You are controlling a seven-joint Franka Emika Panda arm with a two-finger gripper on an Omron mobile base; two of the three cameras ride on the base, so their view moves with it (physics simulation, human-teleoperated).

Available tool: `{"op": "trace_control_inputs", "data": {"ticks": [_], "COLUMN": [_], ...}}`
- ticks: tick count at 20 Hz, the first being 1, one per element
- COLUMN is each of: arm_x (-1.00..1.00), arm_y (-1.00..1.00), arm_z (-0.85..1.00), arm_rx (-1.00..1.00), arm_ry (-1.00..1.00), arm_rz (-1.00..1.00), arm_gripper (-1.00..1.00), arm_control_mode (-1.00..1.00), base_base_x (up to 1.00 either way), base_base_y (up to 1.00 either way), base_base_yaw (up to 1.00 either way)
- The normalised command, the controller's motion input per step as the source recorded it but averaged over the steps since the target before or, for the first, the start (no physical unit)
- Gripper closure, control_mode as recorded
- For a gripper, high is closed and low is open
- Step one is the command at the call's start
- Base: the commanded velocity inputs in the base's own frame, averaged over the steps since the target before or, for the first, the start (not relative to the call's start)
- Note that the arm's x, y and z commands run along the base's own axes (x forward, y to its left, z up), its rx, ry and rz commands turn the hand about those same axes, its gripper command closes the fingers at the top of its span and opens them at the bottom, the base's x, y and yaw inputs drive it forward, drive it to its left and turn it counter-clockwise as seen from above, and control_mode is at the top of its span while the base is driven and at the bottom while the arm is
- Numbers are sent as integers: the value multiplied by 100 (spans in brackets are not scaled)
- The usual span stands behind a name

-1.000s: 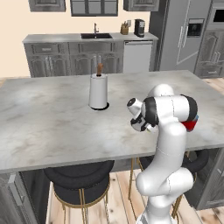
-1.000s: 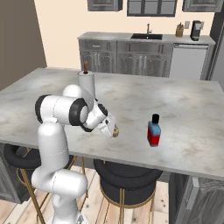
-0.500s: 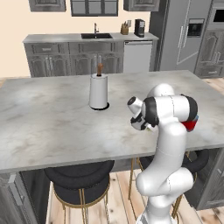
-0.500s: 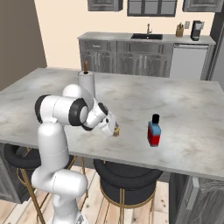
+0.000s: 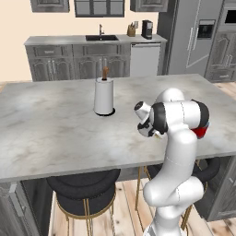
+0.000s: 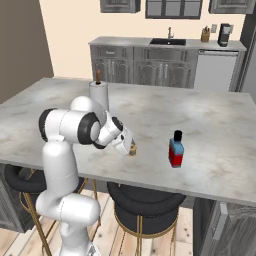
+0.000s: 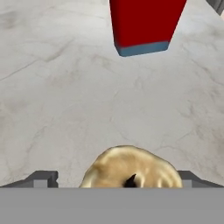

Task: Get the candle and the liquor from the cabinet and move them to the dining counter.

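The candle (image 7: 131, 168), a pale tan lumpy thing, rests on the dining counter (image 7: 52, 87) between the fingertips (image 7: 43, 177) of my open gripper (image 7: 118, 180). The jaws stand wide on either side of it, and it stays close to the camera. In the right base view the candle (image 6: 133, 149) sits near the front edge of the counter (image 6: 225, 125), at the end of my gripper (image 6: 129, 147). The liquor (image 6: 176, 149), red below, light blue above and black-capped, stands upright to the candle's right. Its red body (image 7: 146, 24) lies just ahead in the hand view.
A paper-towel roll (image 5: 104, 96) stands upright mid-counter (image 5: 46, 129). Black gold-legged stools (image 5: 83, 189) tuck under the near edge. Grey base cabinets with a sink (image 5: 92, 55) and dark wall cabinets (image 5: 48, 4) line the back wall. I cannot tell which of them is the task's cabinet.
The jaws have spread apart and let go of the candle, which stays on the counter. The arm and the liquor have not visibly moved.
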Motion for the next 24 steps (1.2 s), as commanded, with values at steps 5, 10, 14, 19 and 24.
{"op": "trace_control_inputs", "data": {"ticks": [5,10,14,19,24], "arm_x": [-10,-12,-11,-11,-10], "arm_y": [0,0,0,0,9], "arm_z": [6,11,7,6,14], "arm_rx": [0,0,0,0,0], "arm_ry": [0,0,0,0,-3], "arm_rz": [0,0,0,0,0], "arm_gripper": [-100,-100,-100,-100,-100], "arm_control_mode": [-100,-100,-100,-100,-100], "base_base_x": [0,0,0,0,0], "base_base_y": [0,0,0,0,0], "base_base_yaw": [0,0,0,0,0]}}
